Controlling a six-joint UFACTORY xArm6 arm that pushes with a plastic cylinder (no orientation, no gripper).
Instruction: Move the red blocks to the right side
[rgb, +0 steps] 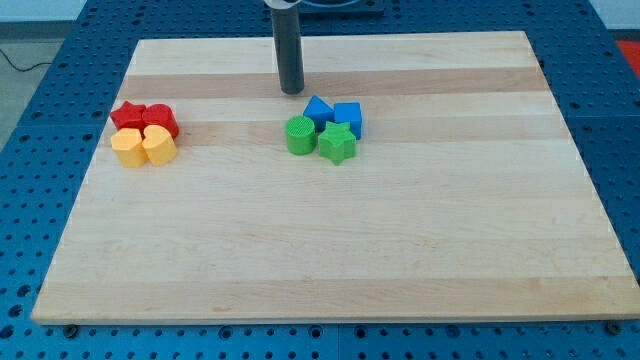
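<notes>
Legible markings: none; no text, label, brand, number or sign can be read on the wooden board (330, 250), the coloured blocks, the dark rod or the blue perforated table (30, 200)

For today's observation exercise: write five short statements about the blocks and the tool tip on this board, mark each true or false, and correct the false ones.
1. The two red blocks sit at the view's left. True.
2. My tip touches a red block. False: it stands apart from them, just above the blue blocks near the view's middle.
3. The yellow blocks lie directly below the red ones, touching them. True.
4. The green blocks are at the view's far right. False: they sit near the middle, beside the blue ones.
5. The wooden board holds ten blocks. False: eight show.
</notes>
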